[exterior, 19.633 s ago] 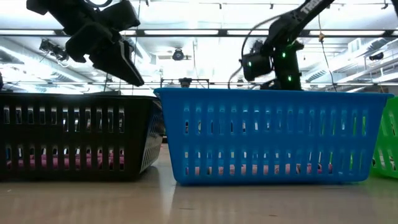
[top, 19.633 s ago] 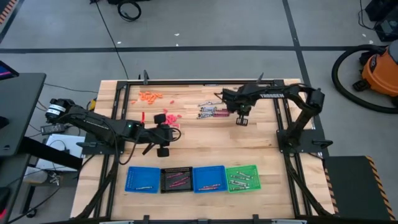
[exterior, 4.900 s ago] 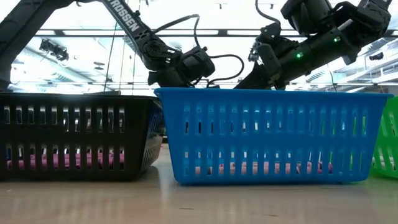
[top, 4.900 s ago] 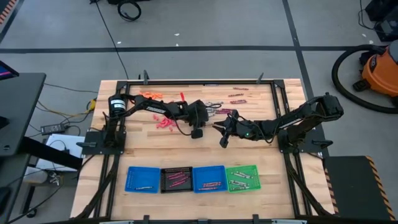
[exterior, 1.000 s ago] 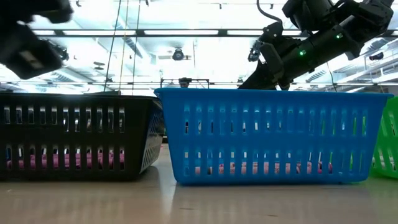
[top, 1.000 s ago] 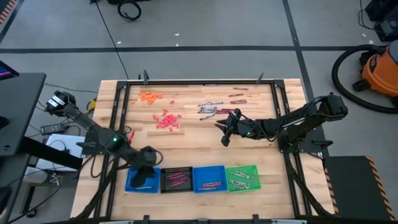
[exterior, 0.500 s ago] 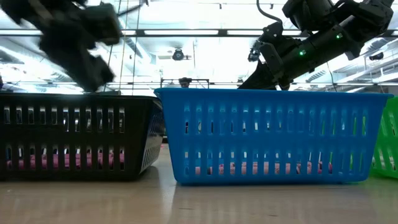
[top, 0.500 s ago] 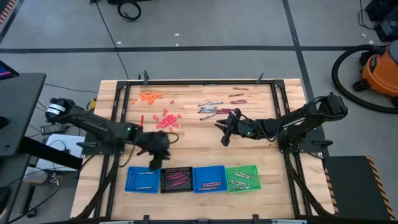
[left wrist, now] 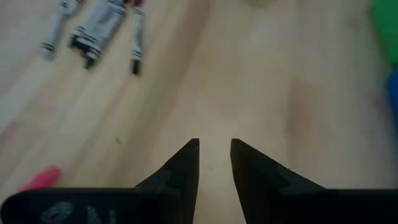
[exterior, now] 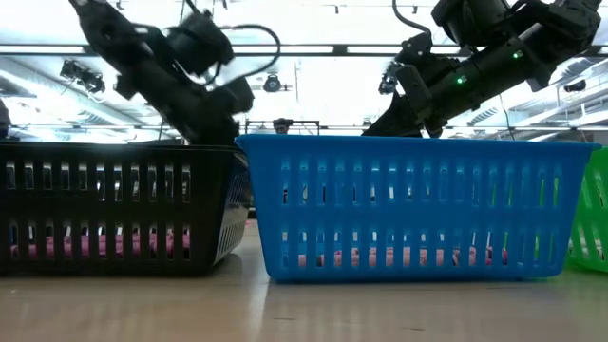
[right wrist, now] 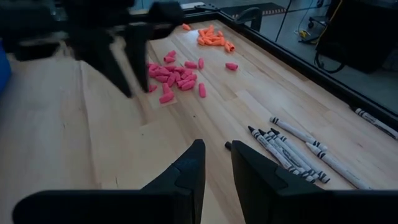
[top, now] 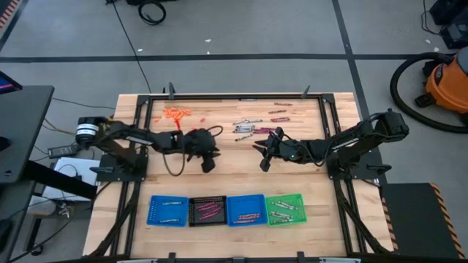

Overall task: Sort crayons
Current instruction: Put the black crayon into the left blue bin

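Right wrist view, crayons [right wrist: 292,149] just beyond empty parted fingers [right wrist: 186,168]

Bare wood lay open across the middle of the table [top: 241,175], between the two grippers and the row of trays along the near edge. That row, blue tray [top: 167,210], black tray [top: 207,210], second blue tray [top: 245,209] and green tray [top: 284,208], stood side by side with no gaps. The left gripper [top: 208,162] hung over the pink pieces [right wrist: 174,76], blocking them from above. The right gripper [top: 263,162] sat near it, with a strip of clear wood between them. The grey crayons [top: 247,129] crowded the far centre; the orange pieces [top: 175,113] occupied the far left. The metal frame [top: 234,97] bounded the table.
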You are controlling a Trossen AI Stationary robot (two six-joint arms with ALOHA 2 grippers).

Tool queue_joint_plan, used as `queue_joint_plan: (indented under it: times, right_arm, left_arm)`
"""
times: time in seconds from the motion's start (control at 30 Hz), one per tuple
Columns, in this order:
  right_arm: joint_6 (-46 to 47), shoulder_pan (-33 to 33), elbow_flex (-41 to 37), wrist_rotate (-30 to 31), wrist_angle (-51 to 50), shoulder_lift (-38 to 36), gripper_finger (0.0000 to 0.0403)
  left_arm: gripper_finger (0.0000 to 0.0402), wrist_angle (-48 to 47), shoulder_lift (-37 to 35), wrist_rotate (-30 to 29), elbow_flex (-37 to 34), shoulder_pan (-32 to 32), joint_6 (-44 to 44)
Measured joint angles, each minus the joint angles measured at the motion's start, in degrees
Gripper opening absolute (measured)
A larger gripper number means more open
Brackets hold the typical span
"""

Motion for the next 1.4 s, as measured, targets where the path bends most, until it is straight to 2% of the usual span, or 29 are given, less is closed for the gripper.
queue_joint_plan:
  times: [0.27, 0.63, 0.9, 1.17, 1.4]
  right_arm:
    - [-1.18, 0.00, 0.00, 0.05, 0.53, 0.00, 0.0086]
    - [-1.91, 0.00, 0.01, 0.42, 0.51, 0.00, 0.0086]
    - [-2.11, 0.00, -0.01, 1.16, -1.83, 0.00, 0.0086]
    - [-2.13, 0.20, -0.01, 1.11, -2.04, 0.00, 0.0086]
    - [-2.28, 0.22, 0.01, 0.09, -1.83, 0.00, 0.0086]
  left_arm:
    - [0.0102, 6.48, 8.13, 0.06, 1.44, 4.58, 2.02]
    - [0.0102, 2.91, 19.53, 0.24, 16.32, 6.40, 9.24]
    - [0.0102, 3.33, 25.64, 0.33, 23.34, 7.40, 11.14]
    - [0.0102, 4.53, 30.88, -0.10, 26.13, 8.31, 11.78]
    - [0.0102, 5.26, 32.29, -1.75, 26.16, 8.31, 12.69]
